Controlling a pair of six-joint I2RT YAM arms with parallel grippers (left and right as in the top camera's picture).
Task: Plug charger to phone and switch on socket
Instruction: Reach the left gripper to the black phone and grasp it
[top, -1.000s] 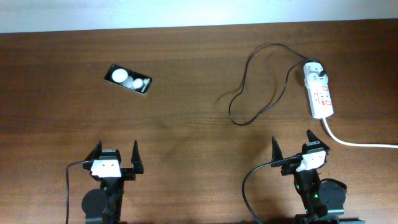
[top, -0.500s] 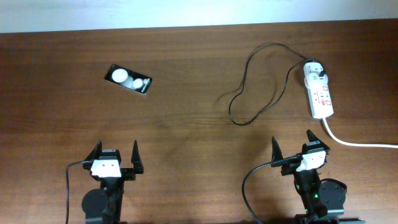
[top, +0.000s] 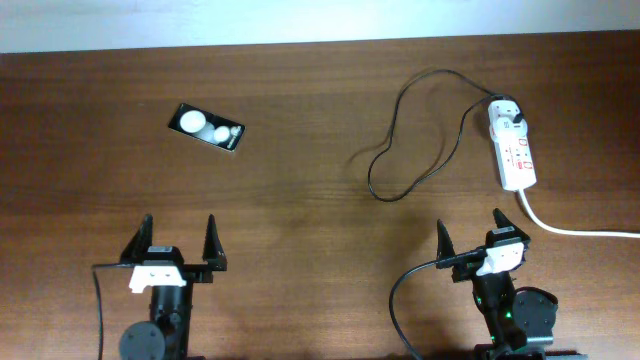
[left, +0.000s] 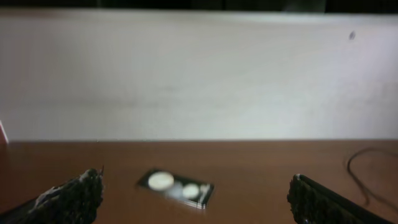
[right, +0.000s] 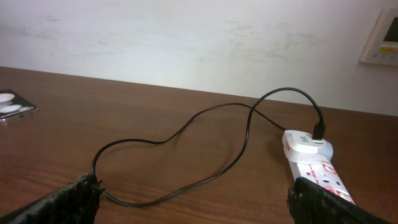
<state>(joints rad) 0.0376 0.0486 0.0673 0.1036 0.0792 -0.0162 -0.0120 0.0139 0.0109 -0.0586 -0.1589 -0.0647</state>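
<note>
Seen from overhead, the phone (top: 208, 127) is lying flat on the tabletop (top: 300, 120) toward 10 o'clock, and the socket (top: 514, 148) is lying toward 2 o'clock. The charger (top: 386, 198) is looping in a slack curl at the socket's 9 o'clock side. Only this view is showing the thick white cord (top: 570, 230), which is running off toward 3 o'clock. The right wrist view is adding what the overhead is blurring: the charger's white plug head (right: 305, 142) is sitting in the far end of the socket, and a pale wall plate (right: 384, 37) is hanging at 1 o'clock. The cable's black connector is sitting in that plug head. The left wrist view is framing the phone, soft with blur, between its own fingers, well ahead of them. Counting: one phone, one charger, one socket, one thick cord, two hands. The left hand (top: 179, 228) is rising at 7 o'clock with its fingers spread wide and gripping nothing. The right hand (top: 469, 222) is waiting at 5 o'clock, likewise spread and empty, just short of the socket's near end. Against the frame half a second back, the left hand is now higher, while the right hand, phone, charger and socket are lying where they were.
</note>
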